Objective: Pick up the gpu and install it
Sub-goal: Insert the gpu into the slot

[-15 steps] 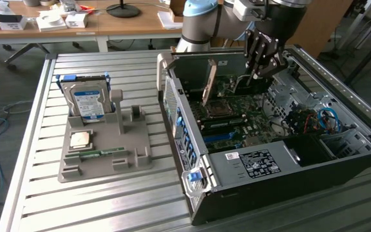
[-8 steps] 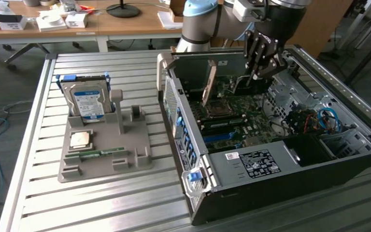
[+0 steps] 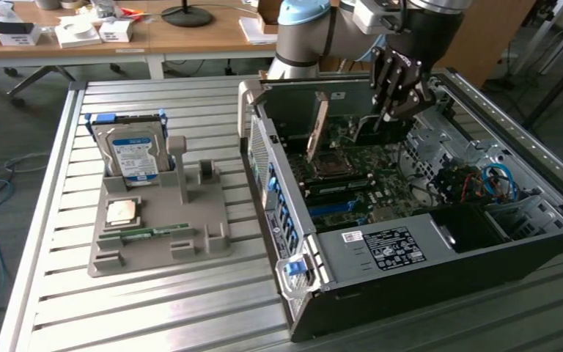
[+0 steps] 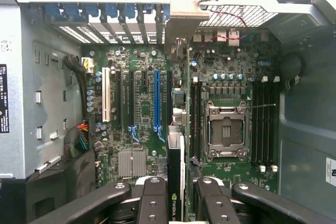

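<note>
The gpu [image 4: 177, 182] stands on edge between my black fingers [image 4: 153, 199], a thin dark green card with a logo label on it. Its silvery bracket [image 4: 185, 22] is still clear of the rear wall of the case. My gripper [image 4: 181, 203] is shut on the card. The card is held high above the motherboard [image 4: 142, 124], between the long blue slot [image 4: 156, 98] and the CPU socket [image 4: 226, 129]. It is not yet seated. In the exterior view my gripper [image 3: 396, 110] hangs inside the open computer case [image 3: 380, 249], away from its rear end.
On the exterior view's left a grey holder [image 3: 199, 235] carries a hard drive [image 3: 135, 154], a processor chip [image 3: 123, 211] and a memory stick [image 3: 155, 232]. Case walls, the drive cage [image 3: 526, 213] and cables [image 3: 492, 180] surround the board. Desks stand behind.
</note>
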You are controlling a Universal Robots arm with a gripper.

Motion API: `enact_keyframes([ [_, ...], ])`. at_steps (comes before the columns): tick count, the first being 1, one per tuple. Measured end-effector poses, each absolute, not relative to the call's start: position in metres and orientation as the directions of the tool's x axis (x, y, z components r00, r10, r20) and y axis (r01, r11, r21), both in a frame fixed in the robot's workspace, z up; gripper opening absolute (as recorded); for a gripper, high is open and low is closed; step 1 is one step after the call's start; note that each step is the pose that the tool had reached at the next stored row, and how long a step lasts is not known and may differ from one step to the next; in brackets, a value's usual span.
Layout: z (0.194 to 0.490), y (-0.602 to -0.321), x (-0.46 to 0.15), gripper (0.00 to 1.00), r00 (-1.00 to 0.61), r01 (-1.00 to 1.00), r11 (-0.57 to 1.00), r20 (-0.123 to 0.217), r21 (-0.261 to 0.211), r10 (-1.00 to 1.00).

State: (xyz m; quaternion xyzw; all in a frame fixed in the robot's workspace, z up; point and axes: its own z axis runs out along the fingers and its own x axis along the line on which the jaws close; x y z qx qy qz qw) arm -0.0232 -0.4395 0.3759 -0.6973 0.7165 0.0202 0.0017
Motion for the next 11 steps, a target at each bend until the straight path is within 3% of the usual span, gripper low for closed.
enact_keyframes([
  [11, 0.364, -0.44, -0.023, 0.26, -0.028, -0.999, 0.027, -0.031, 0.026, -0.999],
])
